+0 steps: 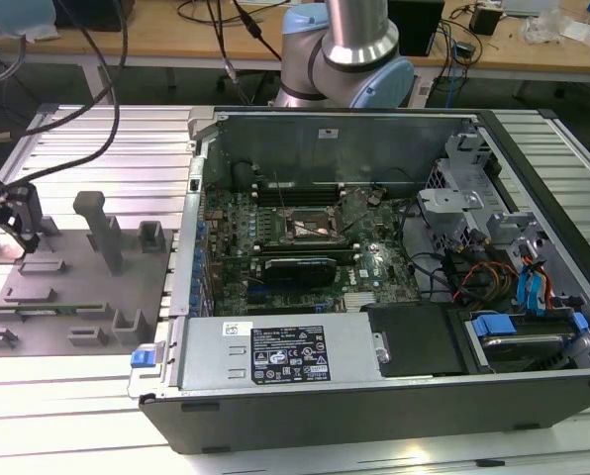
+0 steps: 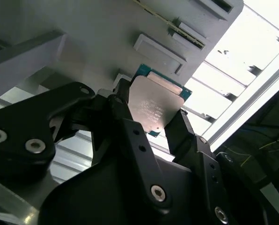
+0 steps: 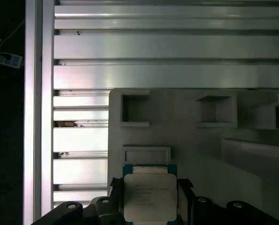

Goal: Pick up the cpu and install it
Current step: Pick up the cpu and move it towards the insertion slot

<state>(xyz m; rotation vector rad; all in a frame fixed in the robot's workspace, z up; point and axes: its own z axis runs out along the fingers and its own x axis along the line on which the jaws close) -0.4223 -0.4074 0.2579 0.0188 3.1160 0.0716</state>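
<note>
While my hand point(image 3: 150, 186) clamps the cpu point(image 2: 154, 104) at the grey fixture point(image 3: 191, 140), I judge pick-up underway, needing a straight, level lift.

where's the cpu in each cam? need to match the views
Second wrist view: cpu clamped between the fingers of the hand, over the grey fixture plate.
First wrist view: cpu in the hand, beside a raised block of the plate.
Exterior view: cpu too small to tell; the hand stands over the plate at the exterior view's left.
Shared landmark: the grey fixture plate.
</note>
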